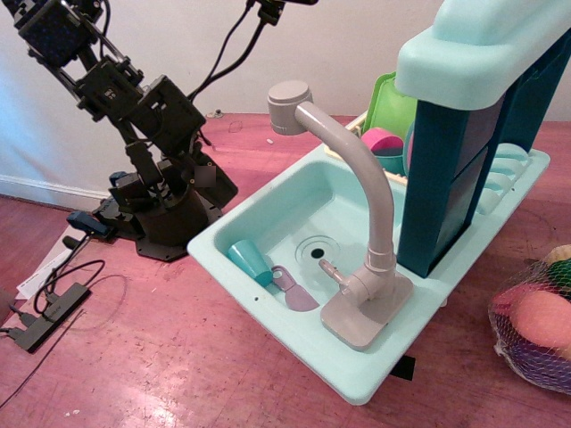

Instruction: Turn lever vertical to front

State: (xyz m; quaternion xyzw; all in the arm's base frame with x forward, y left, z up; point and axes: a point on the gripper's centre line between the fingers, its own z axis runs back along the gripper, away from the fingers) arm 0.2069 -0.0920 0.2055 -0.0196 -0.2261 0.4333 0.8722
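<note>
The lever (pixel 331 270) is a short light-grey stub on the round joint of the grey toy faucet (pixel 373 276). It points left and slightly up over the teal sink basin (pixel 303 209). The faucet's curved spout (pixel 361 169) rises from a flat grey base plate (pixel 357 323) on the sink's front rim. My gripper (pixel 200 173) hangs at the end of the folded black arm, well left of the sink and far from the lever. It holds nothing; its fingers blend into the dark arm base, so I cannot tell whether they are open or shut.
A teal cup (pixel 250 260) and a purple utensil (pixel 295 291) lie in the basin. A green plate (pixel 393 102) and pink bowl (pixel 382 139) stand behind it. A tall teal-and-blue cabinet (pixel 464 134) rises at right. A mesh bag of toys (pixel 535 323) is at far right, cables (pixel 45 312) at left.
</note>
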